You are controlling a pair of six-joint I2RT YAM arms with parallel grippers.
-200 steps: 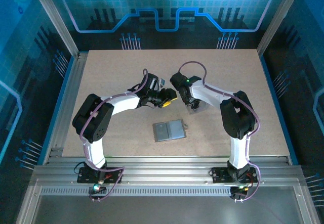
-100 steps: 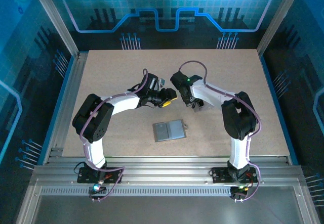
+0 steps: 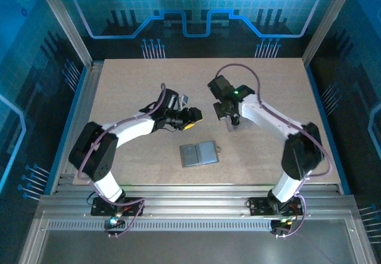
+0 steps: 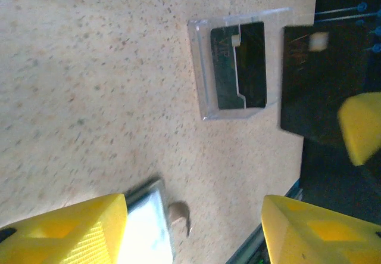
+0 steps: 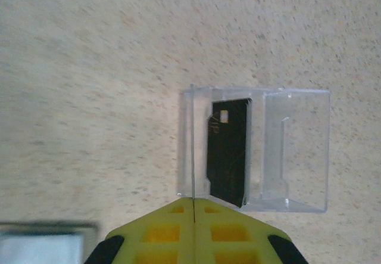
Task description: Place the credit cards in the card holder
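Note:
My right gripper (image 5: 194,201) is shut on a black credit card (image 4: 309,85); in the right wrist view that card stands edge-on (image 5: 193,145) as a thin line rising from the closed fingers. It hangs beside a clear plastic box (image 5: 256,151), where a second black credit card (image 5: 229,151) stands upright. In the top view my right gripper (image 3: 233,116) is just above that box (image 3: 236,125). My left gripper (image 4: 193,216) is open with nothing in it, low over the table to the left (image 3: 193,118). The grey card holder (image 3: 199,154) lies open and flat nearer the arm bases; its corner (image 4: 149,228) lies by my left finger.
The tabletop (image 3: 131,85) is a speckled beige board inside an aluminium frame (image 3: 178,195). A small tab (image 4: 180,216) sticks out from the holder's edge. Both arms reach in over the middle of the board.
My right gripper has closed on a black card and risen a little from the clear box, the arm stretching out. My left gripper has shifted slightly left and opened a bit wider.

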